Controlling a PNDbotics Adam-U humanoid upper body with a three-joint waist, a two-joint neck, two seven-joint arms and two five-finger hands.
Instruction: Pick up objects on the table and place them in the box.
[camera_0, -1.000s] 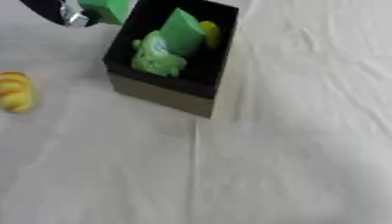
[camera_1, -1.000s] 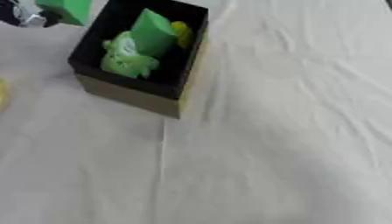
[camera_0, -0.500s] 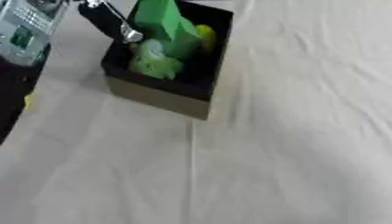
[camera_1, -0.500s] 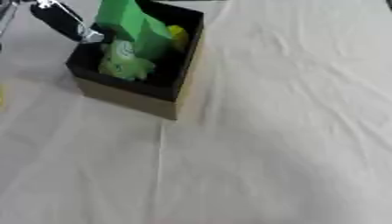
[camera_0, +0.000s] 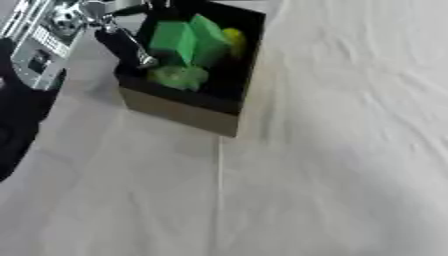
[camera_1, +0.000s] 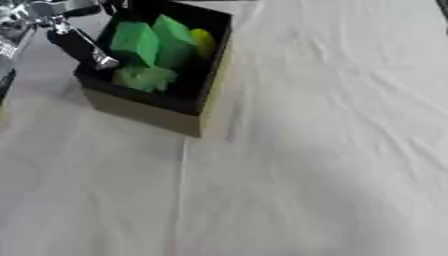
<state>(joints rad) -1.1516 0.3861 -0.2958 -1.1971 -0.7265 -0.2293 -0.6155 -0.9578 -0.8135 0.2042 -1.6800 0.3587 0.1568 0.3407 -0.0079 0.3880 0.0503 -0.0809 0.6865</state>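
**Box, Contents and Left Robot Hand: Placement Step**

At the upper left of both views the left robot hand (camera_0: 118, 37) is entered: black and silver, its fingers (camera_1: 86, 49) reaching over the left wall of the box. Whether those fingers are curled round anything cannot be told; they lie just beside the green block, and contact is not resolved. The forearm is seen along the left edge as a silver and black mass. The right robot hand is not in view.

Next to the right, the box (camera_0: 188, 114) is listed: black inside, tan outside, set askew on the table (camera_0: 332, 165), which is covered by a pale cloth. One corner is turned toward the viewer.

Inside the box, from left to right:
- a green lumpy item (camera_0: 178, 77) at the near left, low on the floor of the box;
- a green block (camera_1: 136, 42), standing on end and leaning slightly, long axis running from the box floor upward and away from the viewer;
- a second green piece (camera_1: 178, 41), wedge-like, touching the block on its right, top pointing up and away;
- a yellow item (camera_0: 233, 39) at the far right wall, partly hidden.

Step judged in hand: release of the green block into the box. It would be done well if the fingers are opened fully before withdrawal, then lifted straight up over the left wall, so that neither block nor box is dragged.
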